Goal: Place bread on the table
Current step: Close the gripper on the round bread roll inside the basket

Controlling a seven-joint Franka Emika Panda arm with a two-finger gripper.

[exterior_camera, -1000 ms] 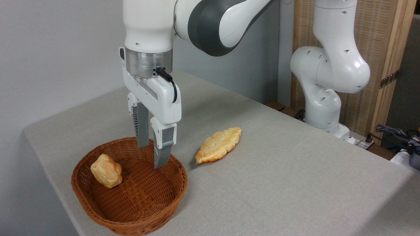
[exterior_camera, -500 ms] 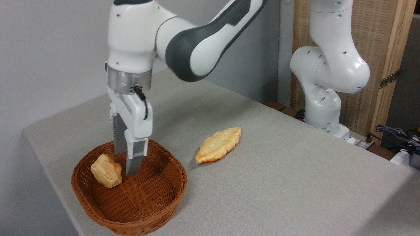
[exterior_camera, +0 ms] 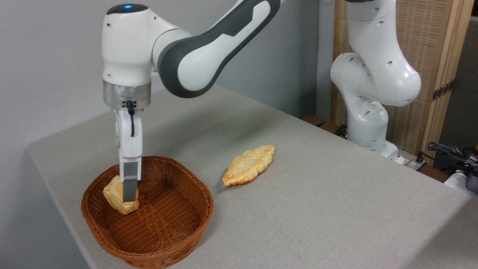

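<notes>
The gripper hangs straight down into the basket, its tips at the bread. It has turned edge-on to the camera, so only the near finger shows, lying across the front of the bun; the other finger is hidden behind it. Whether the jaws have closed on the bread or only straddle it, I cannot tell from this angle.

The bread sits against the left inner wall of the basket, leaning on the wicker, and does not look lifted. So the task's thing is not yet on the table.

A second ago the gripper was over the middle of the basket, well apart from the bun, with both fingers plainly spread. Half a second ago it had slid left to just beside the bun. Now it is at the bun itself, lower, and rotated about its own axis. The bread keeps the same place and tilt through all three moments, which suggests no pull on it so far.

My reading: the reach is still under way and the grasp is the next step; lifting out and setting down beside the basket remain. The long flat pastry, to the right of the basket on the table, has not moved.
</notes>
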